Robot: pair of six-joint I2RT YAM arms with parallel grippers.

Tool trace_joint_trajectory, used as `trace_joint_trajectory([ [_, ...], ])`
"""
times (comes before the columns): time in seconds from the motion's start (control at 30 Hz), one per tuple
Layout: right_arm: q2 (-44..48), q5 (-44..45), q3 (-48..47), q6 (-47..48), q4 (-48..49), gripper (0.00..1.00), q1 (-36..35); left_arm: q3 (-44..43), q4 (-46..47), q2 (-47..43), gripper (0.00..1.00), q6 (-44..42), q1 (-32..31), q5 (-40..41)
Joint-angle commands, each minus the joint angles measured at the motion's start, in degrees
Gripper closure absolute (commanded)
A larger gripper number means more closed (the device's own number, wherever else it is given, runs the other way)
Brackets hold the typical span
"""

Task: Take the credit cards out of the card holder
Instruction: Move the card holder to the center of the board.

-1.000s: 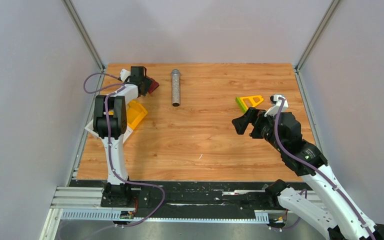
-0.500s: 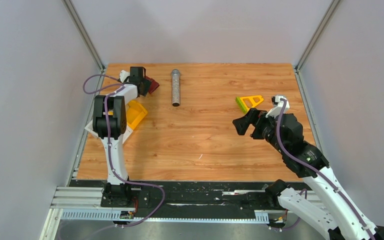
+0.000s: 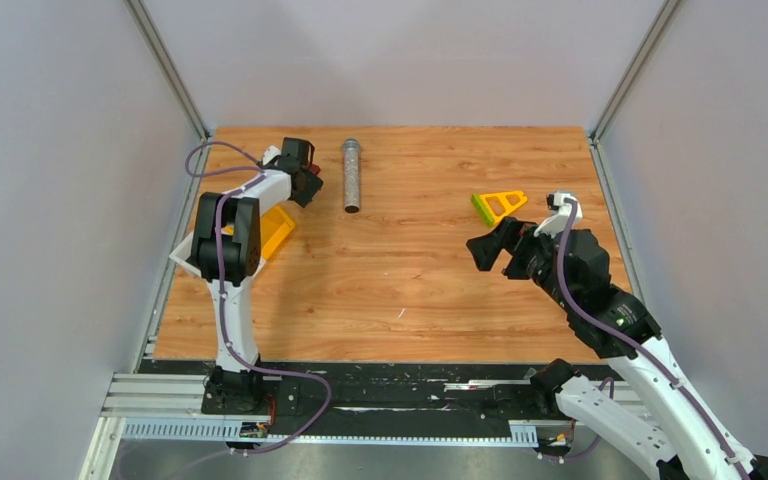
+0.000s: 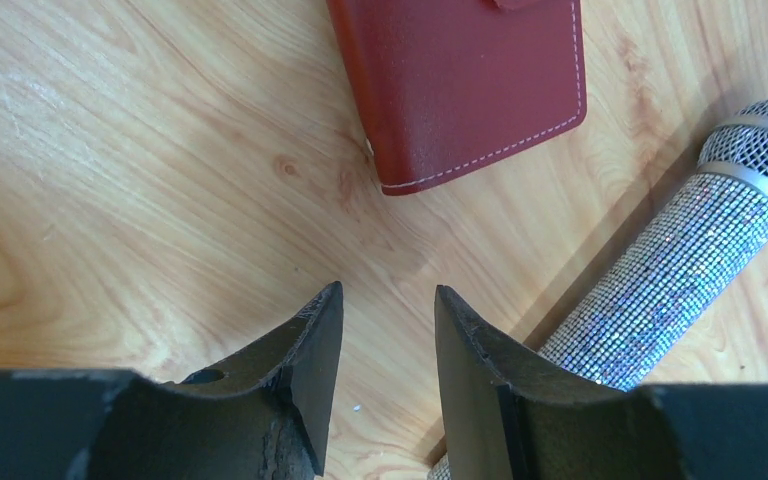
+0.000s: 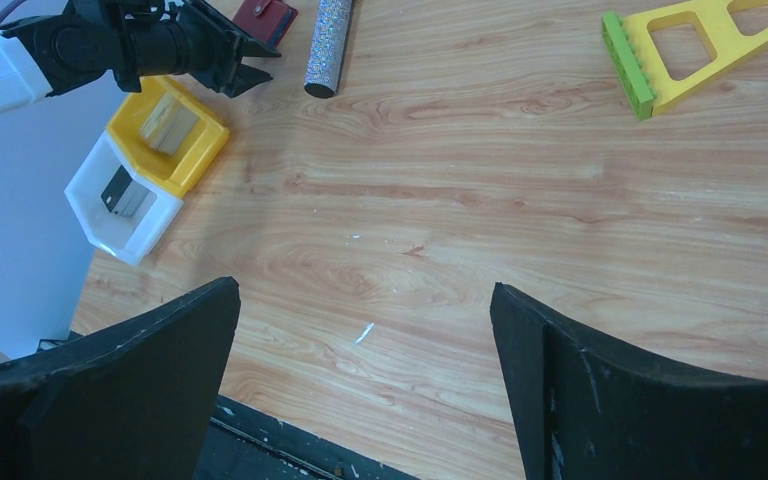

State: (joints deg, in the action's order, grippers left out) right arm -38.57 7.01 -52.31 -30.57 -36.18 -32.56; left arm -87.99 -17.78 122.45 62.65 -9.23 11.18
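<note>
left tool (image 4: 388, 292) partly open, empty, near card holder (image 4: 470, 90).

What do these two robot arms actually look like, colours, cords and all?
Both arms have white links joined by chunky black joint housings. A purple cable runs along the left arm, another along the right arm. Each ends in a black two-finger gripper: the left gripper has fingers tapering to scuffed tips, the right gripper broad matte ones.

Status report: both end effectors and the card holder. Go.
Left end effector open, empty, short of holder. Right end effector wide open, empty, above table. Holder closed, lying flat. Glitter cylinder right beside it.
</note>
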Motion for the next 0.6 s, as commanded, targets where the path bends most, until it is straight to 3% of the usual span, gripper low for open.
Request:
trace_joint_trajectory([
  [0.0, 0.9, 0.4, 0.2, -0.8, 2.0, 0.01, -0.2, 0.5, -2.3, -3.4, 0.52, -3.5, -0.2, 3.8],
  [0.23, 1.7, 0.5, -0.2, -0.5, 1.7, 0.01, -0.1, 4.1, 5.7, -2.9, 0.5, 3.9, 1.5, 3.6],
  [0.57, 2.9, 2.8, 0.2, 0.5, 1.1, 0.0, -0.1, -1.5, 3.6, 1.7, 0.42, 4.5, 2.6, 5.5],
])
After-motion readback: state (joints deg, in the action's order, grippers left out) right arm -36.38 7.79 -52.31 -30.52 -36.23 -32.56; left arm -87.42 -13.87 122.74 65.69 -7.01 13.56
